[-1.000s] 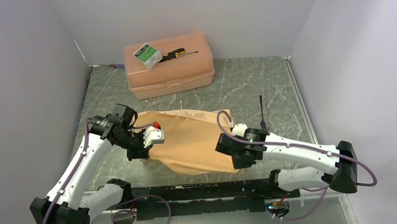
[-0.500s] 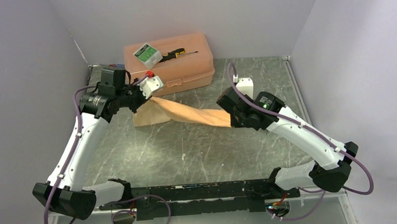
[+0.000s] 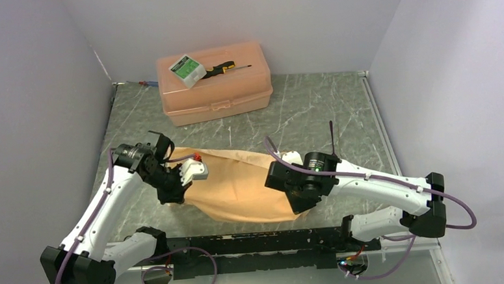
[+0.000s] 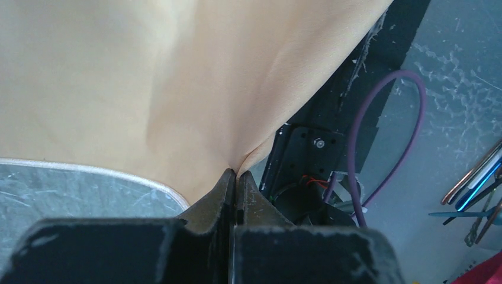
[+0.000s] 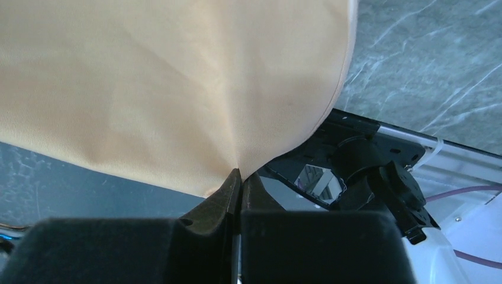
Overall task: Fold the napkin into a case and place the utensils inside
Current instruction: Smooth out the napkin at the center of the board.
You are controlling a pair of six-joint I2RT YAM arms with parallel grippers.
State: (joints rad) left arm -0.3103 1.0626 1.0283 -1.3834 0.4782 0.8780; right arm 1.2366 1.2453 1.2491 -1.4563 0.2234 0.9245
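Peach plastic box [image 3: 215, 85], lid closed, contents unseen; small green-white carton [image 3: 187, 69] and screwdriver [image 3: 227, 68] on its lid. Napkin [image 3: 238, 182] spread near the front of the grey marbled table [image 3: 312, 106], its near corners pinched tight by the left gripper [image 4: 237, 176] and right gripper [image 5: 240, 173]. One dark utensil [image 3: 332, 138] lies near its right side. Pale walls [image 3: 32, 95] on three sides.

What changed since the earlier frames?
Half a second ago both arms held the napkin stretched toward the plastic box; now they have drawn it back to the near edge, spread wide. The left gripper and right gripper stayed clamped on it. Box and screwdriver unmoved.
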